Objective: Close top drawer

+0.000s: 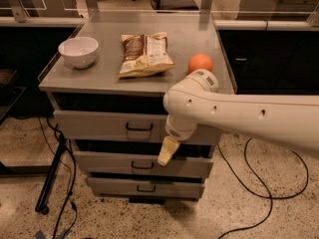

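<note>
The top drawer (99,125) is a wide grey metal drawer with a small dark wire handle (139,127). It stands pulled out a little from the grey cabinet (189,34), with a dark gap above its front. My white arm (249,116) reaches in from the right across the drawer's right half. My gripper (167,151) hangs below the wrist, in front of the gap between the top drawer and the middle drawer (109,163), right of the handle. Its pale tip points down and to the left.
On the cabinet top sit a white bowl (78,51), a chip bag (144,55) and an orange (200,62). The bottom drawer (114,187) is below. Black cables (259,183) lie on the speckled floor, and a black stand leg (52,176) is at the left.
</note>
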You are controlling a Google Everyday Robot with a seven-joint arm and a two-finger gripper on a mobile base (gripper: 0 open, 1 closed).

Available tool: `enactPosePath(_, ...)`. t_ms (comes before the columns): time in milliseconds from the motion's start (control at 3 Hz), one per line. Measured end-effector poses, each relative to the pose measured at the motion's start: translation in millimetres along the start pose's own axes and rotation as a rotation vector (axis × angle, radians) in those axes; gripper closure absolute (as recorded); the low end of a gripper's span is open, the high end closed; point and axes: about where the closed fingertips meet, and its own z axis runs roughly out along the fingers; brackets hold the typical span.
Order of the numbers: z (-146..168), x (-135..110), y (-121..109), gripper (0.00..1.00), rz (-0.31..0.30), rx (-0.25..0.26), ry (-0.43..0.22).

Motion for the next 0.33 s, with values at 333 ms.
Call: enactPosePath(333, 0.0, 0.0, 0.0, 0.0, 0.0, 0.0, 0.0)
